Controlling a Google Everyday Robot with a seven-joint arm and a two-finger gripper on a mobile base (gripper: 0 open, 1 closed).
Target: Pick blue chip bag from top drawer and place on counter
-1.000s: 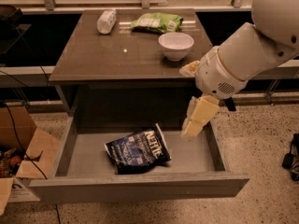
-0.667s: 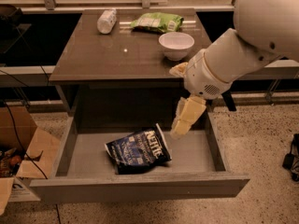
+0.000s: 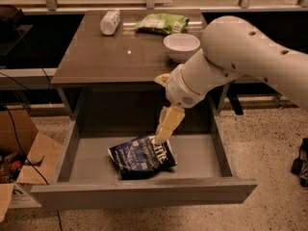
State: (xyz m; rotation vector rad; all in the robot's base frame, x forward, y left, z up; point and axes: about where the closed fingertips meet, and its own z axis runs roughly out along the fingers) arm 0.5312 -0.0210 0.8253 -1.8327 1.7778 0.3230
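The blue chip bag (image 3: 142,157) lies flat on the grey bottom of the top drawer (image 3: 197,159), a little left of the middle and close to the front panel, with its white lettering facing up. The drawer is pulled fully out from under the counter (image 3: 110,57).

The gripper (image 3: 161,135) hangs inside the drawer, pointing down and to the left, with its pale yellow tip at the upper right edge of the bag, touching it or just above it. Whether the gripper is open or closed cannot be told from this view. The bag is not lifted. The white arm (image 3: 240,52) comes in from the upper right and crosses over the counter's front right corner.

On the counter, a white bowl (image 3: 181,46) stands near the right side, just behind the arm's wrist. A green snack bag (image 3: 161,23) lies at the back, and a pale bottle (image 3: 109,21) lies on its side to the left of it. An open cardboard box (image 3: 29,160) sits on the speckled floor (image 3: 269,148) left of the drawer.
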